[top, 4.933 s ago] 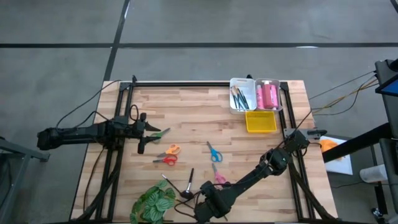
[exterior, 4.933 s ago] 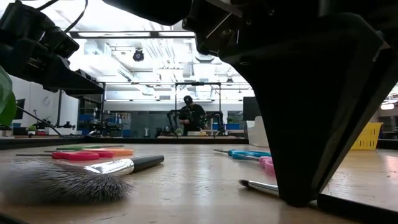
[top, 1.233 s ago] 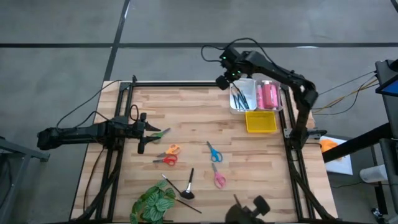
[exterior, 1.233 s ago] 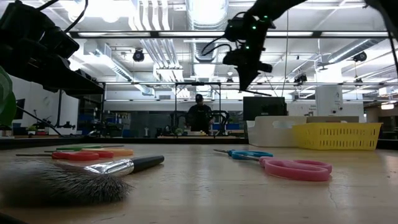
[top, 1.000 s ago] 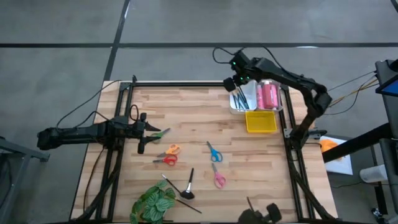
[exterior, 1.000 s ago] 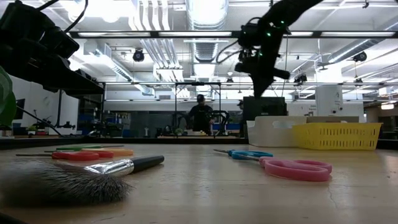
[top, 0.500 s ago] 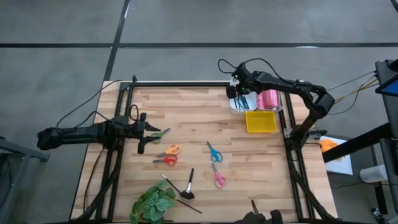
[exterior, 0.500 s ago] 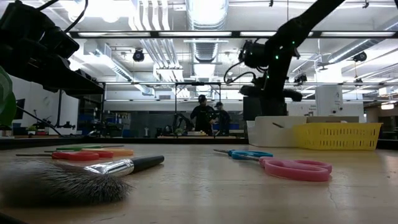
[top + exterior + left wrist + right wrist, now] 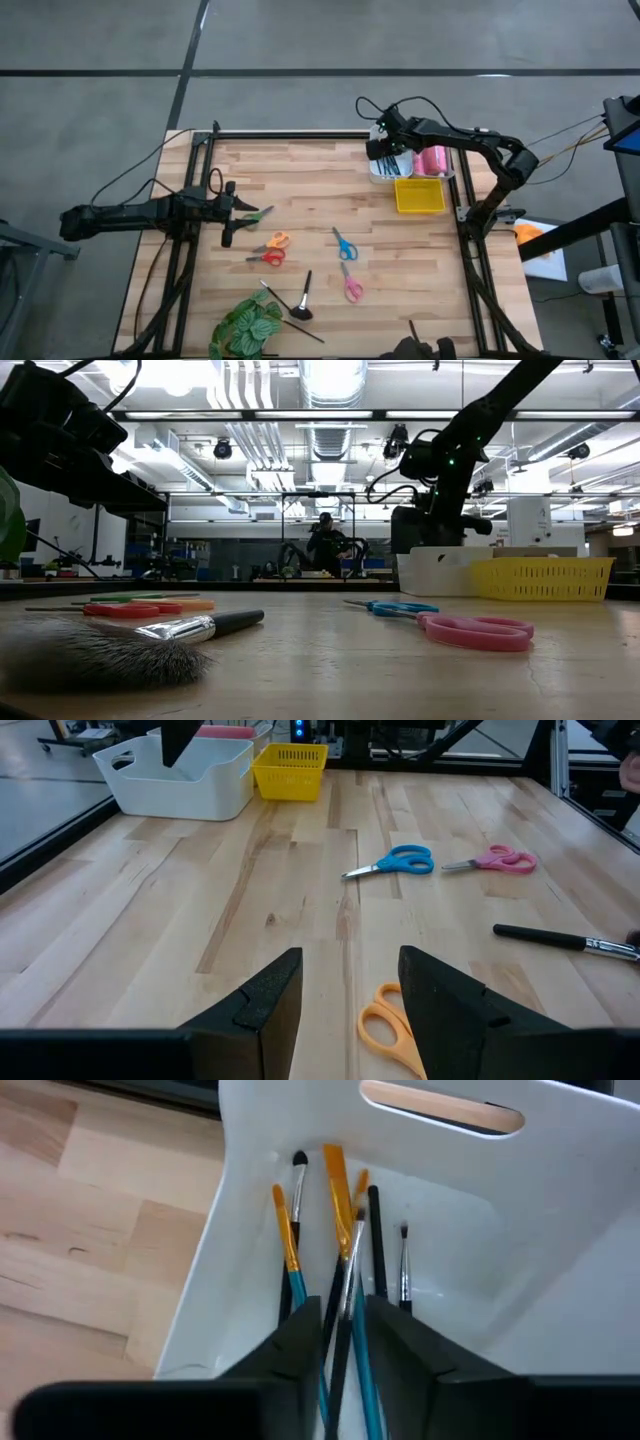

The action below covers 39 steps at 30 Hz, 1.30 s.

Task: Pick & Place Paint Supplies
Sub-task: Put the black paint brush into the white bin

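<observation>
Since a second ago the right hand [image 9: 385, 152] has dropped from above the bin's left edge into the white bin [image 9: 376, 173], which sits at the worktop's [image 9: 300, 190] 1 o'clock corner; its two dark fingers stand a little apart around the thin brushes [image 9: 345, 1270] lying in that bin, and whether they pinch one I cannot tell. Those brushes have slim dark or teal handles and orange or black tips, fanned against the bin's smooth, rounded plastic wall. Beside them in a separate bin lie pink tubes [image 9: 432, 153], and a yellow mesh basket [image 9: 419, 195] touches the bin at 6 o'clock. On the pale, striped wood planks lie blue scissors [image 9: 344, 243] and pink scissors [image 9: 351, 284] near centre, orange scissors [image 9: 277, 241] and red scissors [image 9: 265, 257] toward 8 o'clock, green scissors [image 9: 254, 213] at 9 o'clock, and a bristly dark-handled brush [image 9: 302, 297] beside a leafy plant [image 9: 243, 327] at 7 o'clock. Open planks stretch between centre and bin. The left hand [image 9: 233, 213] waits at 9 o'clock, fingers apart over the green scissors.
</observation>
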Each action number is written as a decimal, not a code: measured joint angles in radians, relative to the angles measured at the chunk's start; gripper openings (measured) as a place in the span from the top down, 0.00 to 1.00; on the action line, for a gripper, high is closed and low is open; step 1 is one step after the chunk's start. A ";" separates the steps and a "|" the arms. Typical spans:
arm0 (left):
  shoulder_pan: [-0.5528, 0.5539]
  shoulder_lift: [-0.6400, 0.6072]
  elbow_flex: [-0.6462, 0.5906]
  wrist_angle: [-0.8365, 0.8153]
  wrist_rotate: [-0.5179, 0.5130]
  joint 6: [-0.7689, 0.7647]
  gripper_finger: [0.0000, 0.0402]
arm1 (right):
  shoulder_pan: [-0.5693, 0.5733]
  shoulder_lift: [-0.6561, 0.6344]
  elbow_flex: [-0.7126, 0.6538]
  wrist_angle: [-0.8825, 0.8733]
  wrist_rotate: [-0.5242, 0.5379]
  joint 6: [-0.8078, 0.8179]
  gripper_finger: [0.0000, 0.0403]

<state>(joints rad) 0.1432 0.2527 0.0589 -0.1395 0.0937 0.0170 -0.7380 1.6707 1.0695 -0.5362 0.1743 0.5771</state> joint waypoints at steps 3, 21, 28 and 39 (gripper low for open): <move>0.000 0.000 0.000 0.000 0.000 0.000 0.58 | -0.003 0.000 0.000 0.000 0.000 0.000 0.70; 0.000 0.000 0.000 0.000 0.000 0.000 0.58 | 0.019 -0.103 0.013 0.195 -0.146 -0.197 0.67; 0.000 0.000 0.000 0.000 0.000 0.000 0.58 | 0.077 -0.206 0.010 0.330 -0.242 -0.396 0.67; 0.000 0.000 0.000 0.000 0.000 0.000 0.58 | 0.137 -0.380 -0.055 0.398 -0.547 -0.691 0.67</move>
<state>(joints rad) 0.1436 0.2526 0.0588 -0.1398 0.0933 0.0172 -0.6008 1.2902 1.0141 -0.1385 -0.3731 -0.1138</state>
